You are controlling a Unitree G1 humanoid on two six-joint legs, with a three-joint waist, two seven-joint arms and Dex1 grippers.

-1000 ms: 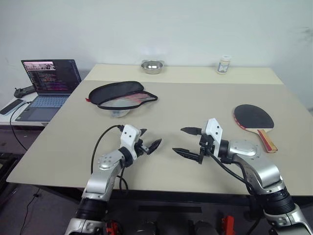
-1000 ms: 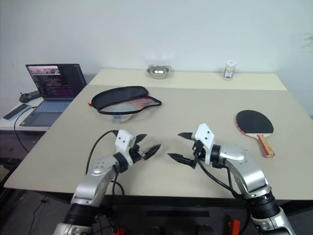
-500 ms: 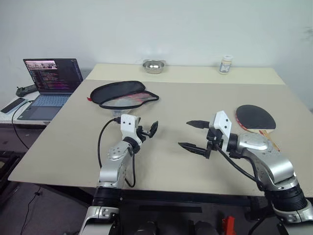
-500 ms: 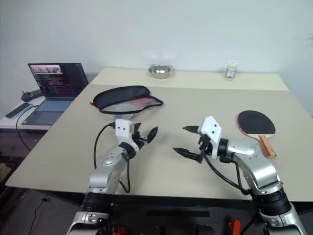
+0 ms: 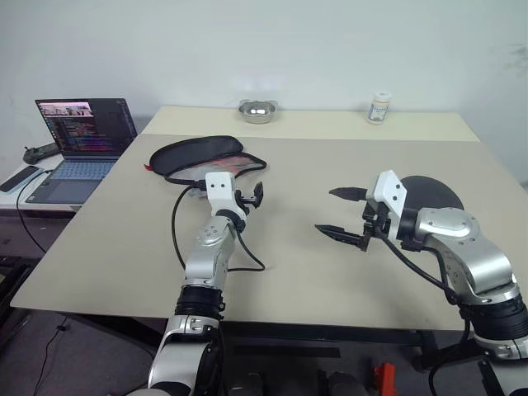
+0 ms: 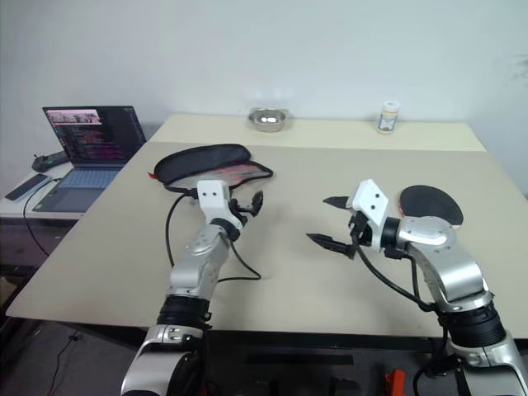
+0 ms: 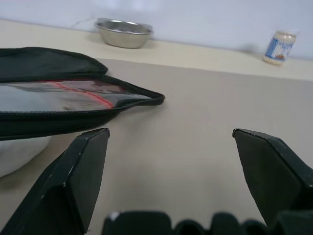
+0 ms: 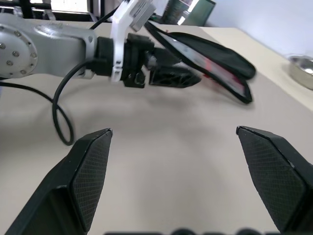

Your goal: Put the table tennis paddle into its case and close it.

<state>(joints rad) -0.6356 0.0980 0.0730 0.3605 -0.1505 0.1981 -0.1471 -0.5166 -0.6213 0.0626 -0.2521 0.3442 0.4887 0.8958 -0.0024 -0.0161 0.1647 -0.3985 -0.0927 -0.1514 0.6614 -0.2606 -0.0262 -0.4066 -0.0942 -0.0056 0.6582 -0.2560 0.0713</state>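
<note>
Off to the left, on a lower side desk [image 5: 25, 206], one open laptop [image 5: 82, 140] glows, with one dark phone [image 5: 20, 179] lying flat beside it. On the big beige surface [image 5: 305, 272] itself I count one case [image 5: 202, 157], lying at the far left part, unzipped, its black upper flap lifted so a strip of red shows inside. Something pale lies tucked under its near edge; I cannot make out what it is.

Just in front of the case hangs the left gripper [image 5: 250, 195], its two black fingers [image 7: 83, 171] spread wide and holding nothing, pointing level toward the case's narrow end.

Along the far edge of the surface stand one small steel bowl [image 5: 256, 110] and, further right, one small white bottle [image 5: 379, 108] with a blue label.

The right gripper [image 5: 345, 214] floats above the middle right of the surface, turned toward the left arm, its two fingers [image 8: 85, 171] likewise wide apart and empty.

Behind it lies the one table tennis paddle [image 6: 433, 200], black face up, flat near the right edge, partly covered by the right arm and well apart from the case.
</note>
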